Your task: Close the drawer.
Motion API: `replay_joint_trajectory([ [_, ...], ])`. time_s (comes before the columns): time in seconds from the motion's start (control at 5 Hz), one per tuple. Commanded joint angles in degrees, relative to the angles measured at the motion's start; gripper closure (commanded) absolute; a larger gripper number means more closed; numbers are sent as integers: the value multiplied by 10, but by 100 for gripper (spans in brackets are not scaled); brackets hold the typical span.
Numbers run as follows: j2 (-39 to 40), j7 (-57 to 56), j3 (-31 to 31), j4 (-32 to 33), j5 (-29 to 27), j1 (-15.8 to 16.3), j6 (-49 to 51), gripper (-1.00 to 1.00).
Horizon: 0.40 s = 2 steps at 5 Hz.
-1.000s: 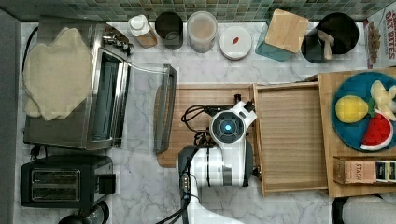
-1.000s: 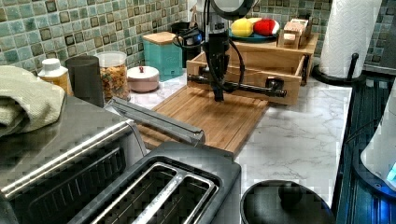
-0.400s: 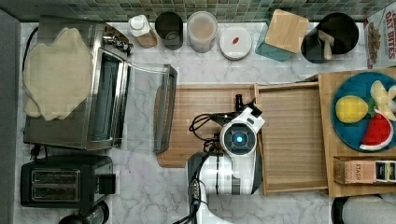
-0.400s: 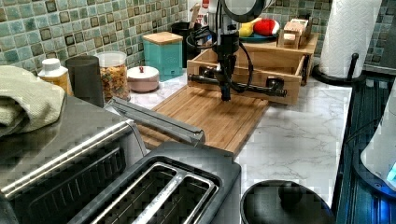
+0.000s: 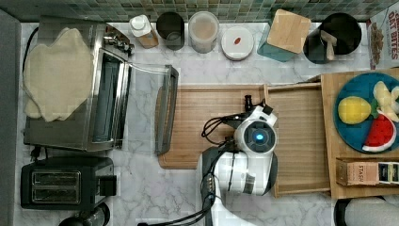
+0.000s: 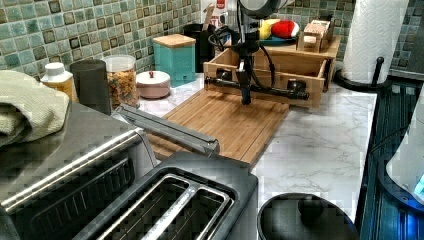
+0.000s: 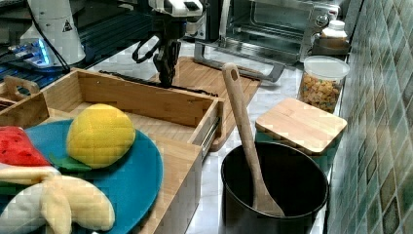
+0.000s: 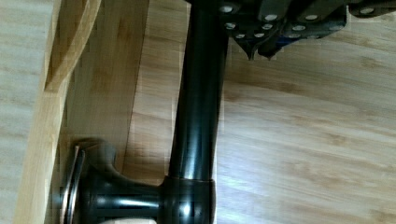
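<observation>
The gripper (image 6: 245, 95) has moved a little further across the cutting board (image 5: 207, 122) and now sits right at the drawer (image 5: 301, 136), centre-right in the top view. Its tip hangs by the black handle bar (image 8: 198, 102) on the drawer front; the fingers are pinched nearly shut. The drawer itself has budged only a little so far: it is pulled well out of the wooden stand (image 5: 336, 188), floor bare. So the approach looks done, and the push is under way, I'd judge. Room looks good: the drawer's travel runs toward the top view's right, under the blue plate (image 5: 357, 89). Behind the arm, the toaster oven's open door (image 5: 164, 113) stands well apart.
</observation>
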State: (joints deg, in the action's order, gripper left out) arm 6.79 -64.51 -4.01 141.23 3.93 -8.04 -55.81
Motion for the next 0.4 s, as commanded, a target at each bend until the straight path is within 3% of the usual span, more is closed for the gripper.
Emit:
replay_joint_trajectory([
  [0.2,66,-134,-129,-211,-61,-129,92,100],
  [0.4,66,-197,-137,-178,-109,-162,-24,100],
])
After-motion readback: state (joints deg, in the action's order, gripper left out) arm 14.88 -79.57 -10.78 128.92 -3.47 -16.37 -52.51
